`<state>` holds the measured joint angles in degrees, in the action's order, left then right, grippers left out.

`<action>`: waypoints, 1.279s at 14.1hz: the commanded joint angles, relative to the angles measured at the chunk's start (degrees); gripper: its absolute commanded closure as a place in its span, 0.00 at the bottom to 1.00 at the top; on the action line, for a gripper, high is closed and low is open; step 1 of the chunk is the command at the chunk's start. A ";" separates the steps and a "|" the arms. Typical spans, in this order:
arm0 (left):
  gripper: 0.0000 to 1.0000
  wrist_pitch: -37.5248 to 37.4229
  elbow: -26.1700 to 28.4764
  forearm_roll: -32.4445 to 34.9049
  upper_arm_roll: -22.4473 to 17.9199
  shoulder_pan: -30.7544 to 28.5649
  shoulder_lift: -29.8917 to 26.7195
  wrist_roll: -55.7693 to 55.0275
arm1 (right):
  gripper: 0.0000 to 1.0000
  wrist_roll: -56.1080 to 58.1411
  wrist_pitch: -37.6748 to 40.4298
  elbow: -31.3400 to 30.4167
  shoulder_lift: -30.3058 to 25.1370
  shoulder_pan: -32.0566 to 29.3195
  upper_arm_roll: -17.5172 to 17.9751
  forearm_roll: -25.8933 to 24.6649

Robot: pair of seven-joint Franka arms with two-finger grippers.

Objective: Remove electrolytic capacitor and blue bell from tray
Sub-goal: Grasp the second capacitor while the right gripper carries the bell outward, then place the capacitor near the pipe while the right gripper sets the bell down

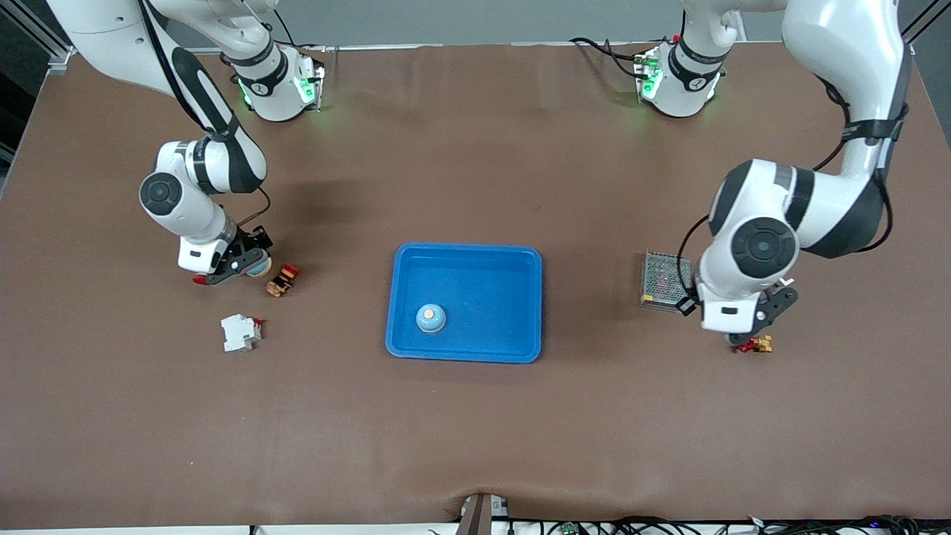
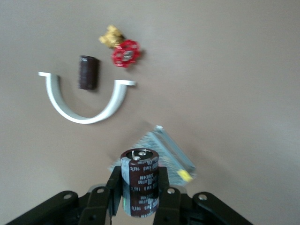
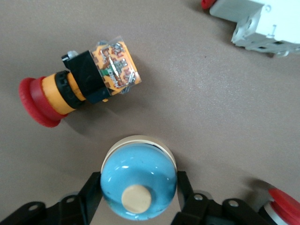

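Tray (image 1: 464,250) keeps one blue bell (image 1: 430,318); outside it, over the bench (image 1: 475,431), the right claw (image 1: 241,271) clamps a second blue bell (image 3: 138,180) and the left claw (image 1: 752,336), beside the mesh box (image 1: 663,280), clamps the electrolytic capacitor (image 2: 139,180).

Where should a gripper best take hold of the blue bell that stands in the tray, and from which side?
Probably the round sides of the blue bell, low on the dome, coming straight down from above. It stands upright with its small pale button facing up, and it is apart from the tray walls, so a finger fits on each side.
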<state>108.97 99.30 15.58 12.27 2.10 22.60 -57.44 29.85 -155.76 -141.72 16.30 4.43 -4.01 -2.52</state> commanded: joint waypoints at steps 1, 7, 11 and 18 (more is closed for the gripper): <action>1.00 0.80 5.89 -0.46 0.56 -5.59 -2.65 6.26 | 0.00 1.34 -0.25 -0.31 -0.22 -1.18 0.76 -0.29; 1.00 12.13 13.80 -0.55 0.56 -17.04 -1.07 21.85 | 0.00 1.27 12.72 1.44 -9.77 -1.36 1.11 0.06; 1.00 12.23 16.62 -0.55 0.56 -17.04 -1.77 21.05 | 0.00 -1.97 38.88 16.25 -13.67 -0.48 1.11 8.21; 1.00 15.37 25.31 -1.68 0.56 -17.31 -4.06 20.70 | 0.00 -30.59 57.41 38.79 -12.09 11.71 1.46 9.02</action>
<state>121.36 120.33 15.36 12.78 -14.98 21.08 -36.37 7.37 -99.43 -106.79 1.68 11.93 -2.40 5.70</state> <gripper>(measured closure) 0.661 0.000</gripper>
